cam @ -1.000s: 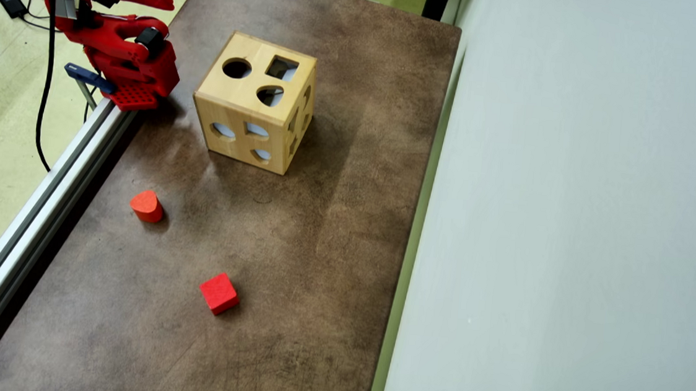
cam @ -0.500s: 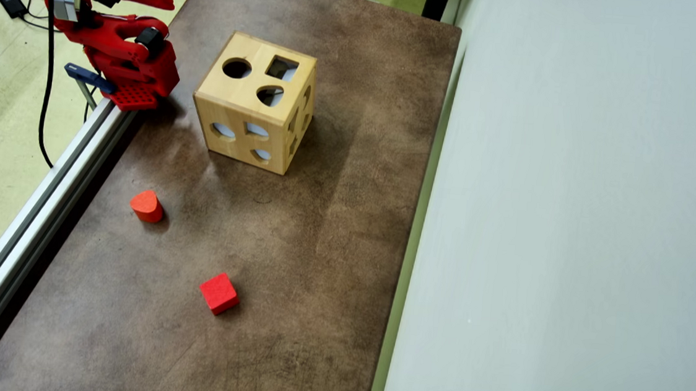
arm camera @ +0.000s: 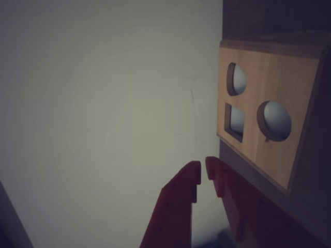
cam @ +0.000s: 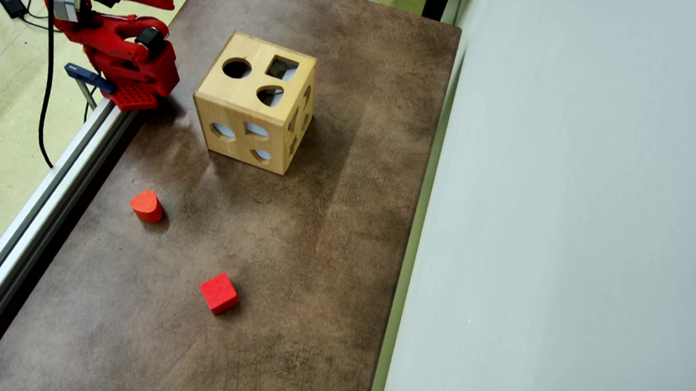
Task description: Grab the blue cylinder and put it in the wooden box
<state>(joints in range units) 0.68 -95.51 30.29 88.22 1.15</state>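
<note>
No blue cylinder shows in either view. The wooden box [cam: 231, 98] stands upright on the brown table [cam: 319, 249], toward its far end, with round, square and rounded holes in its faces. In the wrist view the wooden box [arm camera: 261, 77] fills the right side. My red gripper [arm camera: 203, 171] points at a pale wall just left of the box, its fingertips almost touching and nothing between them. From overhead the arm is folded at the table's top left corner, with the gripper [cam: 165, 2] raised left of the box.
A red teardrop-topped block [cam: 146, 204] lies near the left edge and a red cube [cam: 218, 293] nearer the front. An aluminium rail [cam: 43, 196] runs along the table's left side. A grey wall [cam: 568, 238] bounds the right side.
</note>
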